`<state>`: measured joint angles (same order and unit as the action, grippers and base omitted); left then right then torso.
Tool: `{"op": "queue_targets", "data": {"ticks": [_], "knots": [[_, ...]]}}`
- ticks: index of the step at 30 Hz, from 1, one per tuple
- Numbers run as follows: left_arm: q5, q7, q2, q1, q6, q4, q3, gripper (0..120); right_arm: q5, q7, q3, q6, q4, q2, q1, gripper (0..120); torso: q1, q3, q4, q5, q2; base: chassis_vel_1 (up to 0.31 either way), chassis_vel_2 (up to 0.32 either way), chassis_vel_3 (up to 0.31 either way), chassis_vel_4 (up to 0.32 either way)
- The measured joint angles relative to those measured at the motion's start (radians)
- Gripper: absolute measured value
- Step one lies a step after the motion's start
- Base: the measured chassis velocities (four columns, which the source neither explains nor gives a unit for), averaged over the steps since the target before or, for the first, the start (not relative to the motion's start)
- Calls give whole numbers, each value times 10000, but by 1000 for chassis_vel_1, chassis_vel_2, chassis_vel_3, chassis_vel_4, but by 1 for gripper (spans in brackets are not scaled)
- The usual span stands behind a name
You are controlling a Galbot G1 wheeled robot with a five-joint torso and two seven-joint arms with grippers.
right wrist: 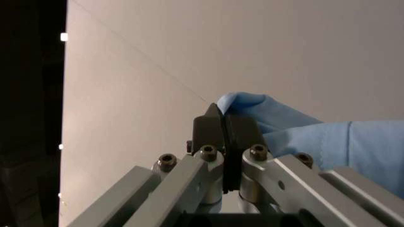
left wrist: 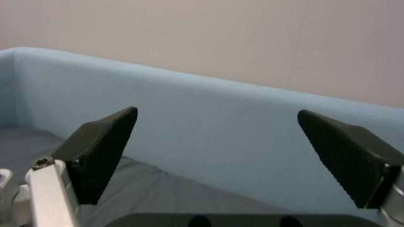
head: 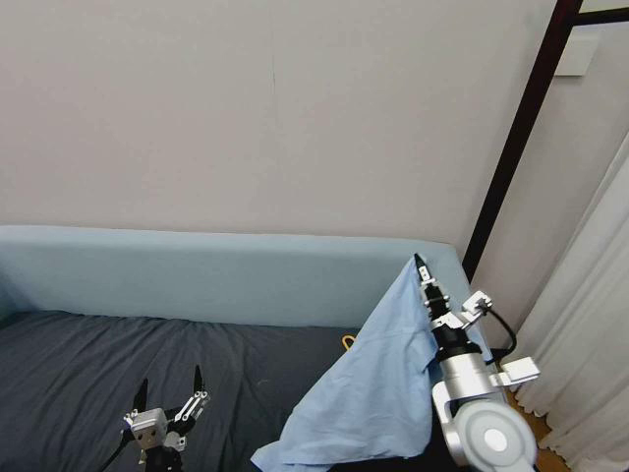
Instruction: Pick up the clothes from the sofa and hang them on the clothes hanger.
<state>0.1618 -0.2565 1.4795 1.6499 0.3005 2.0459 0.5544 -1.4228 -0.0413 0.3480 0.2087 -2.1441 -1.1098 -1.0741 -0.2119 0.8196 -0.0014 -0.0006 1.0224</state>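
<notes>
Head view: pale blue sofa [head: 197,275], light blue garment [head: 373,393] hanging from my right gripper [head: 421,265], clamped on one corner, lower end near the seat [head: 79,364]. Soft, light, floppy; a corner pinch suits it, I think. Left gripper [head: 170,382] spread wide, low over seat.

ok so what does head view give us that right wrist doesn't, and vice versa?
Head view adds: the sofa, the left gripper open over its dark seat, the blue cloth draping from the right gripper down to the seat, and a black pole at the right. Right wrist adds: the close-up of the grip, fingers shut on a fold of cloth that pokes past the tips. Both: right gripper, cloth, pale wall.
</notes>
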Motion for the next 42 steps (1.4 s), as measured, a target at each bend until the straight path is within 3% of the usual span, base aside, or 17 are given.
{"op": "queue_targets", "data": {"ticks": [4, 16, 21, 32, 36, 41, 42], "knots": [[3, -14, 6, -3, 0, 34, 24, 100, -276, -444, 87, -68, -357, 770, 751, 0, 0, 0, 1, -1, -1, 0, 0, 0, 0], [45, -31, 36, -140, -12, -9, 3, 100, -893, -1034, 441, -249, -514, 1974, 1858, 0, 0, 1, 1, 0, -1, 0, 0, 0, 0], [69, -59, 77, -185, -4, -58, 6, 100, -1566, -1184, 1042, -432, -779, 3495, 2221, 0, 0, 0, -4, 0, -1, 0, 0, 0, 0], [111, -182, 64, -243, 84, -125, 35, 100, -2184, -1823, 1096, -980, -351, 5057, 3703, 0, 0, 0, -1, -2, -1, 0, 0, 0, 0], [135, -225, 43, -270, 123, -199, 56, 100, -1796, -1681, 391, -1105, 165, 4949, 4030, 0, 0, 0, -2, -4, -1, 0, 0, 0, 0], [151, -250, -3, -304, 119, -219, 100, 100, -146, -1164, -1673, -1327, 897, 3985, 3660, 0, -1, 1, 4, -6, -1, 0, 0, 0, 0], [151, -250, -3, -304, 119, -219, 100, 100, -146, -1164, -1673, -1327, 897, 3985, 3660, 0, -1, 1, 4, -6, -1, 0, 0, 0, 0]]}}
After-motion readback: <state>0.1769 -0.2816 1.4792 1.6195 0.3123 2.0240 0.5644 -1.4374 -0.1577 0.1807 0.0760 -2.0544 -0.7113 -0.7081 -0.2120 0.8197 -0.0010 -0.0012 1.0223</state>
